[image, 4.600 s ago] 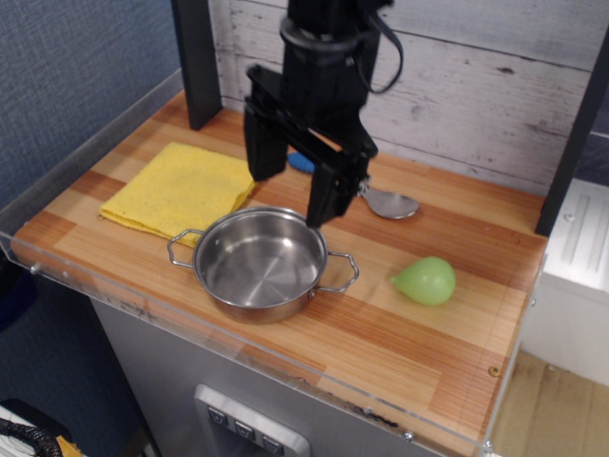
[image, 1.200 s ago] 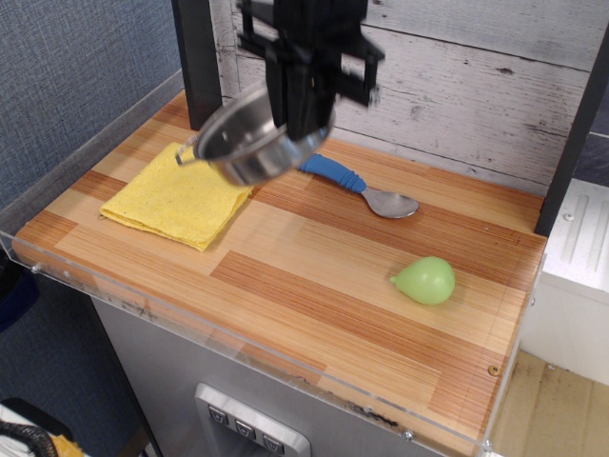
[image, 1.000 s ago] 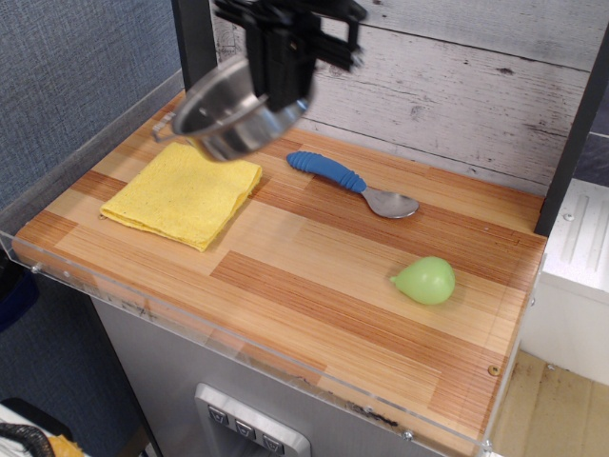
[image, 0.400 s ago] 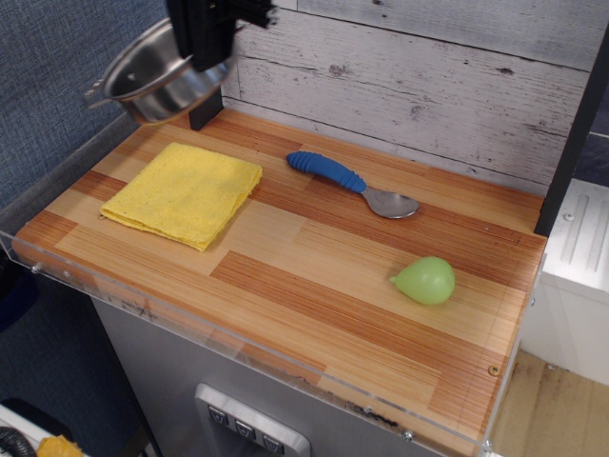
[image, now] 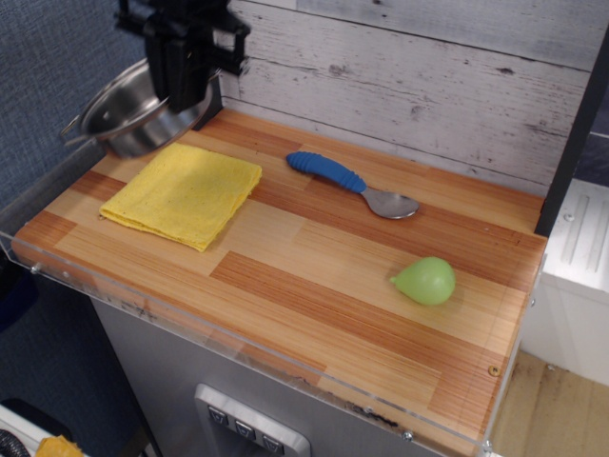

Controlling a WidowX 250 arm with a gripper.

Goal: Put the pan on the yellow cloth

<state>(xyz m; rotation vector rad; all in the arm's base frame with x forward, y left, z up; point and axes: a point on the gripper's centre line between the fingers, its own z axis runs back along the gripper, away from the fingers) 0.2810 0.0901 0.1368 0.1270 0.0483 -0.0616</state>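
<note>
The pan (image: 128, 114), a shiny steel pot with wire loop handles, hangs tilted in the air over the table's far left corner. My gripper (image: 181, 90) is shut on its right rim and holds it up. The pan is above and slightly beyond the far left edge of the yellow cloth (image: 184, 192), which lies flat on the left part of the wooden table. The fingertips are partly hidden behind the pan's rim.
A blue-handled metal spoon (image: 350, 184) lies at the back centre. A green pear-shaped object (image: 425, 280) sits at the right. A dark post (image: 207, 107) stands at the back left behind the pan. A clear plastic rim (image: 57, 181) edges the table.
My gripper has carried the pan from the table's front, up and leftward, past the cloth to the far left corner. In the last step it came down a little.
</note>
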